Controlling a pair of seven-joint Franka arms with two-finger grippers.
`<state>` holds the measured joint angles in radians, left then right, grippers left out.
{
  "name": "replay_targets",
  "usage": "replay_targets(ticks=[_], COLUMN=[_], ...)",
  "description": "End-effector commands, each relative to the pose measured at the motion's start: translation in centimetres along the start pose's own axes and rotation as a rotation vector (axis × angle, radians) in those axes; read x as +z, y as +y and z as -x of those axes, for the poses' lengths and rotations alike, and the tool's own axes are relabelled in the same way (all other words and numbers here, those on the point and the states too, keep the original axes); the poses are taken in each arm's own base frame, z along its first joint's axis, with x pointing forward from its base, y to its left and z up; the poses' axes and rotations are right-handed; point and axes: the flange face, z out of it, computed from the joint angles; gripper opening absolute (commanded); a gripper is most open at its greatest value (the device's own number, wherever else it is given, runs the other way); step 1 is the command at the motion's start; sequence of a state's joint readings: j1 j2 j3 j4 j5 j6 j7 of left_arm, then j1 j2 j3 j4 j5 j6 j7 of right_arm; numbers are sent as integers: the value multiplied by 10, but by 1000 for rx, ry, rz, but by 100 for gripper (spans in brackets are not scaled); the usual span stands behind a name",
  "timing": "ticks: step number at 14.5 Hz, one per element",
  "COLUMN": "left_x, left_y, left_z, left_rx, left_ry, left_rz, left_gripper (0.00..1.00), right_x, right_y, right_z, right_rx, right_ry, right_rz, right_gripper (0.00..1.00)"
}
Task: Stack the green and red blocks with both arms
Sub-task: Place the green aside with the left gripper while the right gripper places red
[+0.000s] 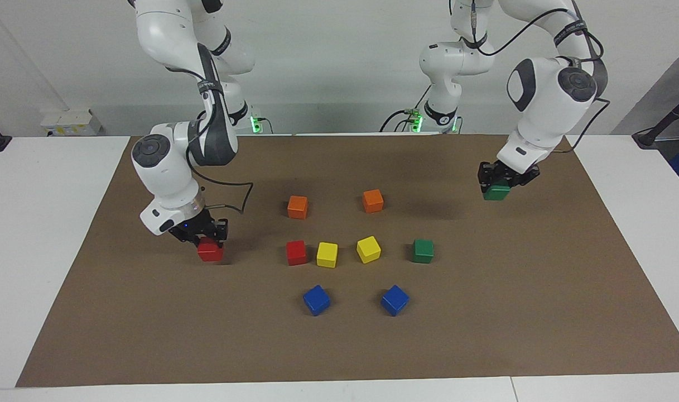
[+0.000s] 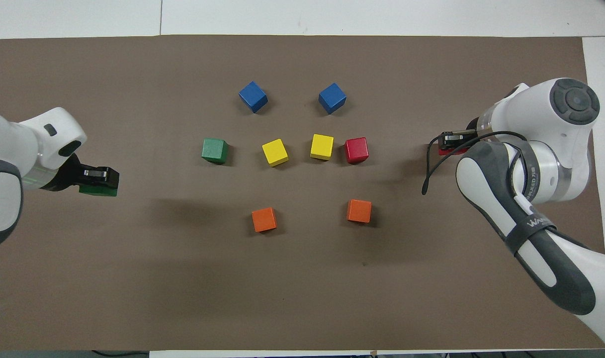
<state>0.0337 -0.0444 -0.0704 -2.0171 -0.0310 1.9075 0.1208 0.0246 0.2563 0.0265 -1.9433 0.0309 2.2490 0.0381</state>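
Overhead, held red cube [image 2: 449, 150] is mostly hidden by right pincer [image 1: 205, 239] clenching it, low over the mat's right-arm end. Held green cube [image 1: 496, 192] hangs in left pincer [image 1: 504, 180], raised above left-arm end. Loose red cube [image 1: 296, 252] & green cube [image 1: 423, 250] sit mid-mat.

My left gripper [image 1: 504, 180] grips one block [image 1: 496, 193] over the mat [image 1: 540, 290] at the left arm's end; my right gripper [image 1: 201, 237] grips another block [image 1: 210, 252] low over the mat at the right arm's end. Between the grippers I see a row of four blocks [image 1: 327, 254], one pair [image 1: 297, 206] nearer the robots than it, a second pair [image 1: 316, 300] farther.
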Motion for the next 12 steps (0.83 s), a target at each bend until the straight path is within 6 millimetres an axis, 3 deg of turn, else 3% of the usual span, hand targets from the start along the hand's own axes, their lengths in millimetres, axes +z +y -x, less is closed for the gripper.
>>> replay_targets(ticks=[1,3,6,9,12], left_x=[14,29,63,90,115], left_y=[-64,-102,-127,-143,-142], left_z=[30,42,55,65,60], left_rx=[62,62,43,34,38], left_ry=[-6,24,67,113,100], left_rz=[5,0,-17,-39,-30], left_gripper=[0,0,0,0,0], right_x=[1,6,15,26,36], right_y=[10,16,19,21,25], right_z=[4,4,5,8,8], right_rx=[-23,-35,-42,-39,-37], right_ry=[13,7,27,27,14], right_rz=[-22,-18,-16,-15,-12], right_gripper=[0,0,0,0,0])
